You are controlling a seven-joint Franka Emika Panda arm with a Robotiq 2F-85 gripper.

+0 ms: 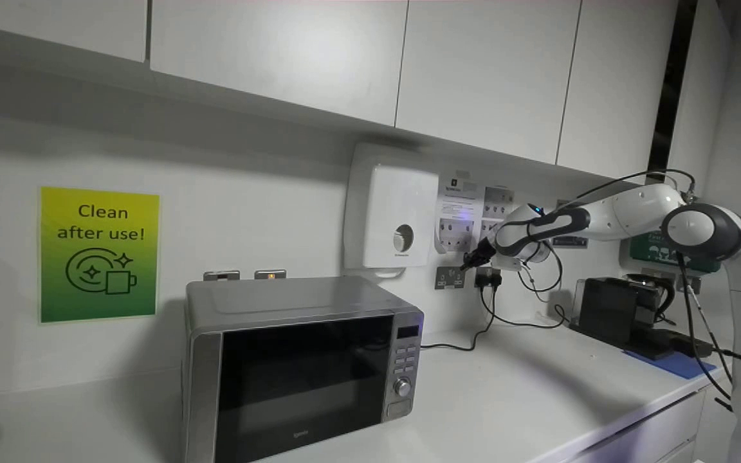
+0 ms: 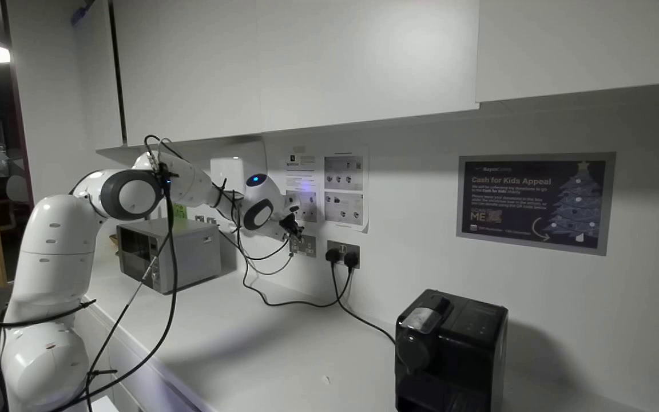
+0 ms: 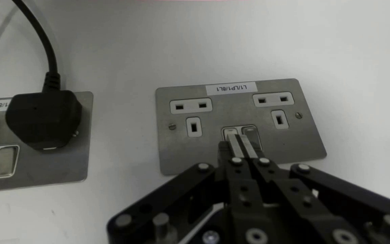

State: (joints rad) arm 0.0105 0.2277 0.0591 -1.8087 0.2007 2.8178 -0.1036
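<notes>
My gripper (image 3: 238, 136) is shut with nothing between its fingers, its tips lying over the two rocker switches of a metal double socket plate (image 3: 181, 156). The left switch (image 3: 229, 131) is pale and partly covered by the fingertips; the right switch (image 3: 250, 131) looks darker. Whether the tips press on a switch or hover just off it, I cannot tell. Both sockets of this plate are bare of plugs. In both exterior views the arm reaches to the wall, with the gripper (image 1: 468, 262) right by the socket plate (image 1: 449, 278).
Beside it, a second socket plate (image 3: 76, 162) carries black plugs (image 3: 42, 118), their cables hanging to the counter (image 2: 284, 332). A microwave (image 1: 300, 379) and a black coffee machine (image 2: 449, 349) stand on the counter. A white dispenser (image 1: 390, 206) hangs near the gripper, under the wall cupboards (image 1: 486, 71).
</notes>
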